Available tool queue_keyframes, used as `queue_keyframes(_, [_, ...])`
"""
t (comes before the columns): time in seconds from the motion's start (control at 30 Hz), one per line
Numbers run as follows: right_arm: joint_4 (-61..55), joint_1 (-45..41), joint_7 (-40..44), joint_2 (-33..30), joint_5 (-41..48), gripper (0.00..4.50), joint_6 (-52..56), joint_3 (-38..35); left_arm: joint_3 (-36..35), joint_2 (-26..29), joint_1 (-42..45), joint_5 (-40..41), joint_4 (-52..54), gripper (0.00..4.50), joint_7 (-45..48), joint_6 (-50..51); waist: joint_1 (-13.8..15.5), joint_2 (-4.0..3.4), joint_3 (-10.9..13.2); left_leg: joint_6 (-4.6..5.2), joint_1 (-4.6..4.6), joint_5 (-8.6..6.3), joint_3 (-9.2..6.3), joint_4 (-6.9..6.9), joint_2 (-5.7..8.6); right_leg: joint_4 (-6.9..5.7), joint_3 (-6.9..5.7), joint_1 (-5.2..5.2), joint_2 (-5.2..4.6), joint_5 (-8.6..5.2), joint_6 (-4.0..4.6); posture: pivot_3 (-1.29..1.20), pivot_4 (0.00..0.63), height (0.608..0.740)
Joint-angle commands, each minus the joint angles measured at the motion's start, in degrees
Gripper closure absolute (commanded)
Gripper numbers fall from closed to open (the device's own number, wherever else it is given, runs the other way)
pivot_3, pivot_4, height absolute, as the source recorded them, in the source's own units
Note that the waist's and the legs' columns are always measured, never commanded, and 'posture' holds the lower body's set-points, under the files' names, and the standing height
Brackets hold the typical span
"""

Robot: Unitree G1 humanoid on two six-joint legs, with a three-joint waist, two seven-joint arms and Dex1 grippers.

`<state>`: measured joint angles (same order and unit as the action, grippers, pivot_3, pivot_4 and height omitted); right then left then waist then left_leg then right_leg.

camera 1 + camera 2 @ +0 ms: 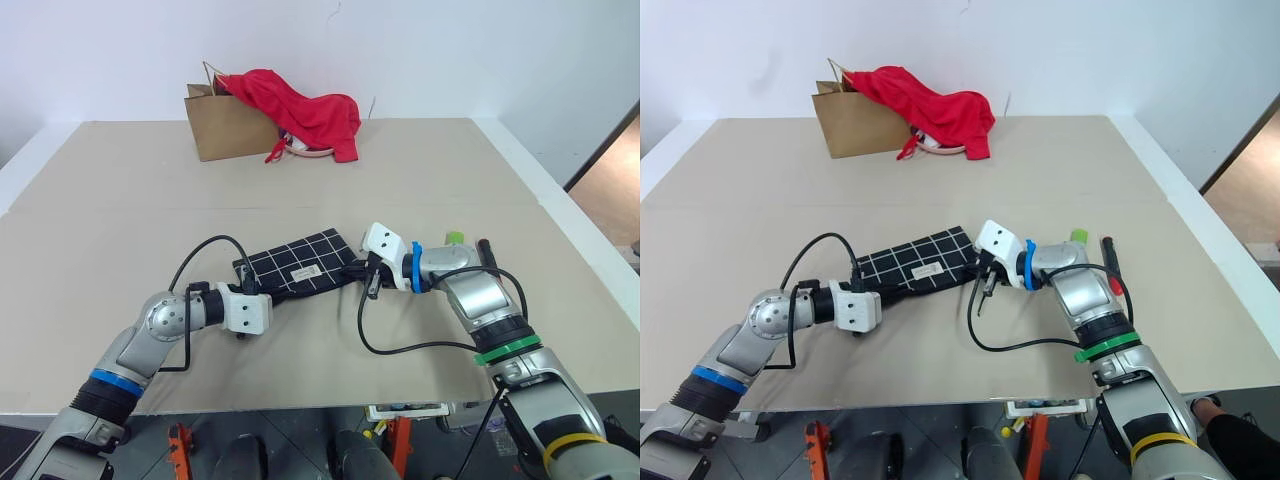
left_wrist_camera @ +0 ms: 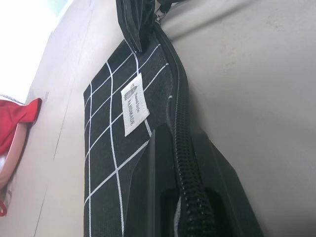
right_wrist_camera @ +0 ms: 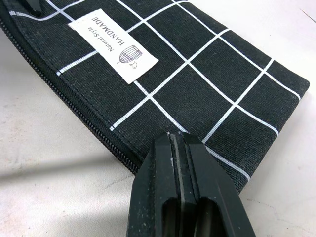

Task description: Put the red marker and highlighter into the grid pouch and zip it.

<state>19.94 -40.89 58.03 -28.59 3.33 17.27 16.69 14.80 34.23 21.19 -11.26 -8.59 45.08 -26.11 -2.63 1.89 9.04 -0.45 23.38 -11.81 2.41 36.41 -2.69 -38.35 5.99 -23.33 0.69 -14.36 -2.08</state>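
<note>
Tabletop (image 1: 420,180): one grid pouch (image 1: 300,262), two pens.

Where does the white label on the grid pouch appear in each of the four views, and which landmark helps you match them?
Left eye view: white label low on the grid pouch, centre of the picture.
Right eye view: label, slightly left of centre.
Left wrist view: label, left of the zipper.
Right wrist view: label, upper left.
Shared landmark: the pouch's white grid lines.

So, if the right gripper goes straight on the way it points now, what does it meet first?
Most likely the grid pouch: the right gripper, shut, sits at its corner, pointing across the fabric.
</note>
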Motion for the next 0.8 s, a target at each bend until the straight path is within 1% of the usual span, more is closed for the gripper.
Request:
queue_keyframes(0.03, [-0.8, -0.4, 0.7, -0.1, 1.3, 4.5, 0.5, -2.1, -0.4, -0.3, -0.4, 1.1, 0.9, 4.46, -0.3, 0.7, 0.0, 0.0, 0.0, 0.0, 0.0, 0.0, 0.0, 0.0, 0.0, 0.0, 0.0, 0.0, 0.0, 0.0, 0.0, 0.0, 0.15, 0.74])
queue_keyframes(0.13, [-0.7, -1.8, 0.3, 1.3, 4.9, 3.61, 4.1, -5.6, -0.9, -1.0, -0.5, 2.3, 1.6, 4.5, -0.7, 2.3, 0.0, 0.0, 0.0, 0.0, 0.02, 0.0, 0.0, 0.0, 0.0, 0.0, 0.0, -0.01, 0.0, 0.0, 0.0, 0.0, 0.15, 0.74])
queue_keyframes(0.17, [-0.8, -2.4, 0.0, 1.8, 6.3, 3.21, 5.3, -7.2, -0.9, -1.2, -0.6, 3.0, 1.9, 4.5, -0.3, 3.3, 0.0, 0.0, 0.0, 0.0, 0.02, 0.0, -0.01, -0.01, 0.01, 0.0, 0.0, -0.01, 0.0, 0.0, 0.0, 0.0, 0.15, 0.74])
queue_keyframes(0.2, [-1.0, -2.8, 0.3, 1.8, 7.2, 2.52, 5.9, -8.2, -1.1, -1.5, -0.8, 3.7, 2.2, 4.5, 0.0, 4.5, 0.0, -0.01, 0.0, 0.0, 0.04, 0.0, -0.02, 0.0, 0.01, 0.0, 0.0, -0.02, 0.0, 0.0, 0.0, 0.0, 0.15, 0.74])
queue_keyframes(0.23, [-1.3, -3.0, 0.4, 1.7, 7.8, 2.09, 6.3, -8.9, -1.3, -1.8, -1.0, 4.6, 2.7, 4.5, 0.3, 5.8, 0.0, 0.0, 0.0, 0.0, 0.04, 0.0, -0.02, 0.0, 0.01, 0.0, 0.0, -0.02, 0.0, 0.0, 0.0, 0.0, 0.15, 0.74])
queue_keyframes(0.27, [-1.1, -3.5, -0.2, 1.7, 8.3, 1.77, 6.7, -10.0, -1.7, -2.2, -1.3, 5.7, 3.2, 4.5, 0.6, 7.5, 0.0, -0.01, 0.0, 0.0, 0.05, 0.0, -0.03, 0.0, 0.01, 0.0, 0.0, -0.02, 0.0, 0.0, 0.0, 0.0, 0.15, 0.74])
queue_keyframes(0.37, [-2.2, -4.5, 0.1, 0.7, 10.8, 0.27, 9.0, -12.6, -2.6, -2.5, -1.8, 8.1, 4.8, 4.5, 1.1, 12.0, 0.0, 0.0, 0.0, 0.0, 0.07, 0.0, -0.05, -0.01, 0.01, 0.0, -0.01, -0.04, 0.01, -0.01, -0.01, 0.0, 0.15, 0.74])
queue_keyframes(0.4, [-2.7, -5.1, -0.1, 0.4, 12.2, 0.07, 10.3, -14.2, -3.0, -2.4, -2.1, 9.2, 5.6, 4.5, 1.5, 14.0, 0.0, 0.0, 0.0, 0.0, 0.08, 0.0, -0.07, -0.01, 0.01, 0.0, -0.03, -0.04, 0.01, -0.01, -0.01, 0.0, 0.15, 0.74])
queue_keyframes(0.47, [-3.4, -6.0, -0.2, -0.7, 14.4, 0.07, 11.8, -17.0, -4.7, -2.7, -2.7, 13.1, 8.0, 4.5, 1.8, 19.9, 0.0, -0.02, 0.0, 0.0, 0.1, 0.0, -0.12, -0.03, 0.01, 0.0, -0.05, -0.05, 0.02, -0.02, 0.0, 0.0, 0.15, 0.74])
queue_keyframes(0.6, [-3.9, -6.5, -0.9, -3.3, 15.6, 0.07, 12.4, -19.7, -8.9, -2.6, -4.2, 21.8, 13.7, 4.5, 3.2, 30.3, -0.1, -0.05, 0.1, 0.0, 0.25, 0.0, -0.19, -0.03, 0.02, 0.02, -0.09, -0.13, 0.02, -0.04, -0.03, 0.0, 0.15, 0.74])
queue_keyframes(0.7, [-4.0, -5.6, -1.7, -4.4, 14.6, 0.07, 11.9, -19.3, -11.9, -0.7, -4.6, 23.3, 13.4, 4.5, 3.4, 34.1, -0.1, -0.05, 0.1, -0.01, 0.27, -0.02, -0.23, -0.04, 0.03, 0.05, -0.13, -0.13, 0.03, -0.06, -0.03, 0.0, 0.15, 0.74])
queue_keyframes(0.8, [-5.0, -3.5, -3.1, -3.7, 13.6, 0.07, 11.7, -17.9, -14.1, 1.6, -4.7, 24.5, 11.6, 4.5, 4.3, 35.8, -0.3, -0.05, 0.1, -0.01, 0.25, -0.02, -0.24, -0.05, -0.04, 0.05, -0.13, -0.14, 0.12, -0.07, 0.02, 0.0, 0.15, 0.74])
